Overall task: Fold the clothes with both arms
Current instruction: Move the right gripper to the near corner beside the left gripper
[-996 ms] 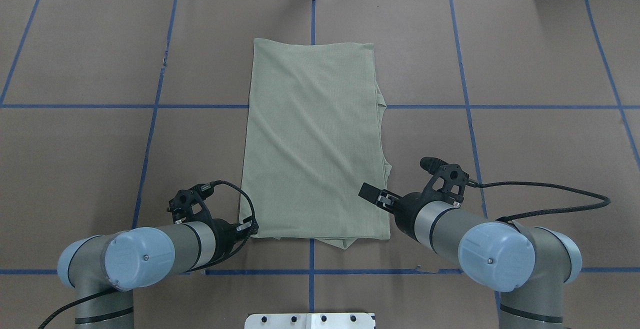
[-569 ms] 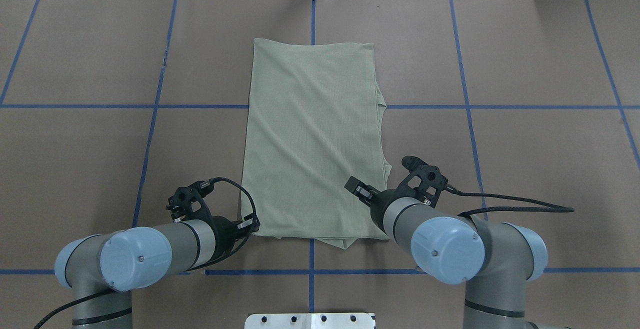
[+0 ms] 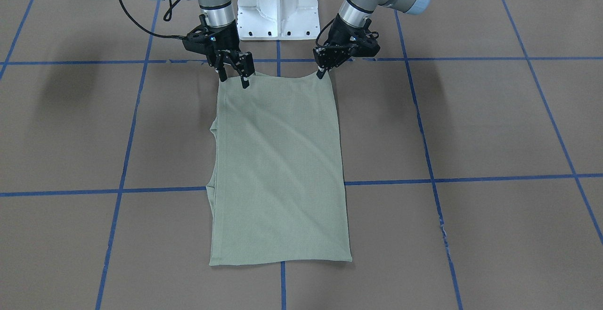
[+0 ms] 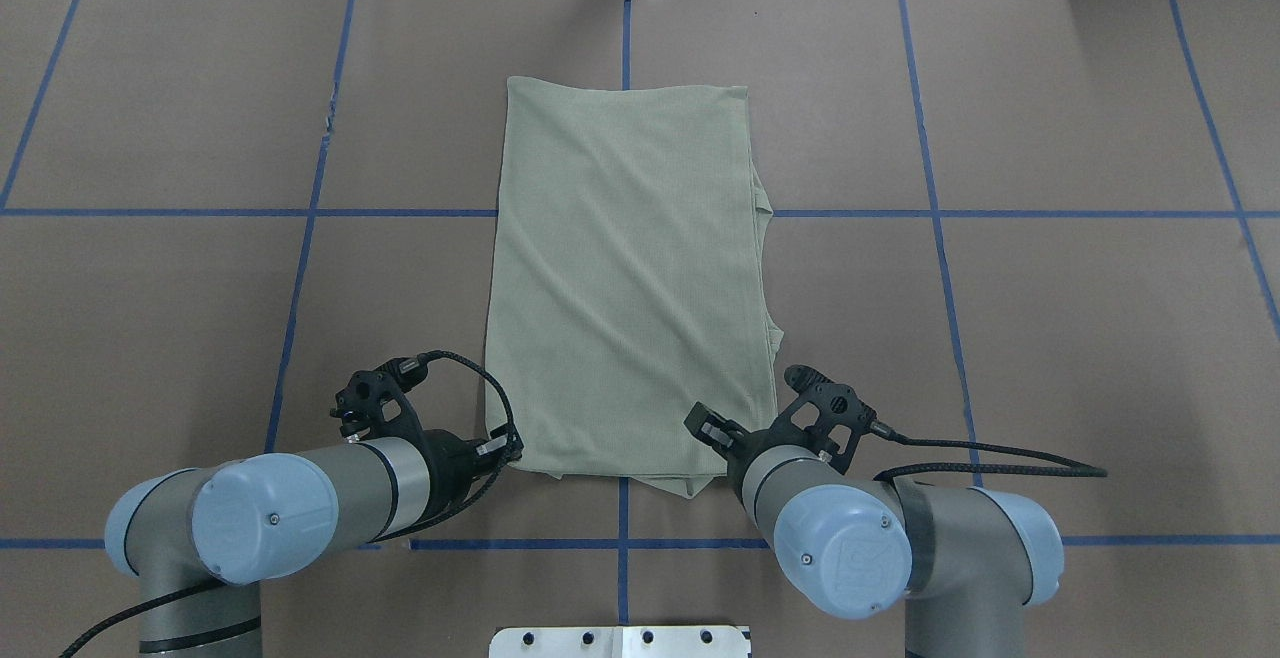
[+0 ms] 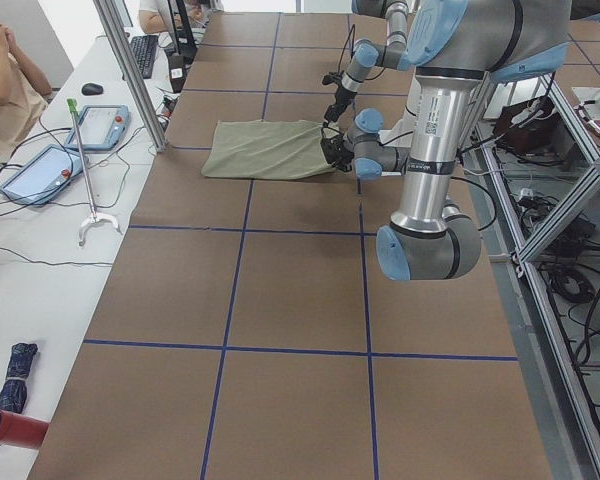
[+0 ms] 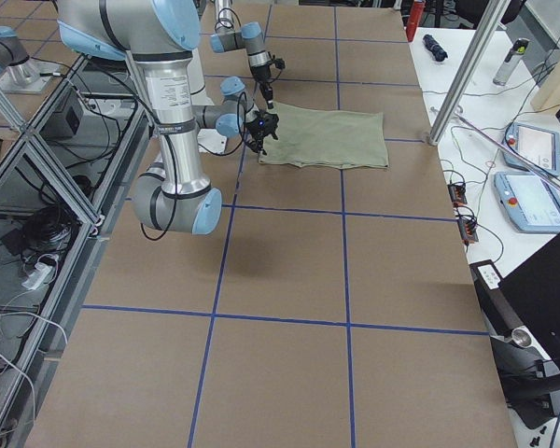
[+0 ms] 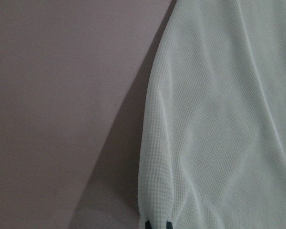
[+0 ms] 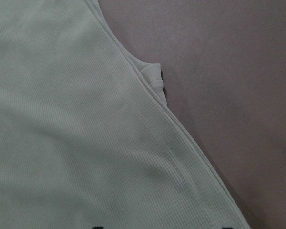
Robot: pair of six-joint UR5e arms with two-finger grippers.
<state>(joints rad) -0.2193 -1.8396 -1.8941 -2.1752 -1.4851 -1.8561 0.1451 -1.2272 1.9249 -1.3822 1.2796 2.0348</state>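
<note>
Shirt (image 4: 625, 278) lies flat mid-table (image 4: 1050, 338), folded into a long strip, so the sleeves and collar are tucked out of sight. Left gripper (image 3: 321, 72) is pinching the robot-side corner on its side. Its wrist cam only catches two dark fingertips (image 7: 148, 225), cut off at the bottom edge. Right gripper (image 3: 233, 80) hangs spread wide over the other robot-side corner, and from overhead its own wrist hides most of it.
</note>
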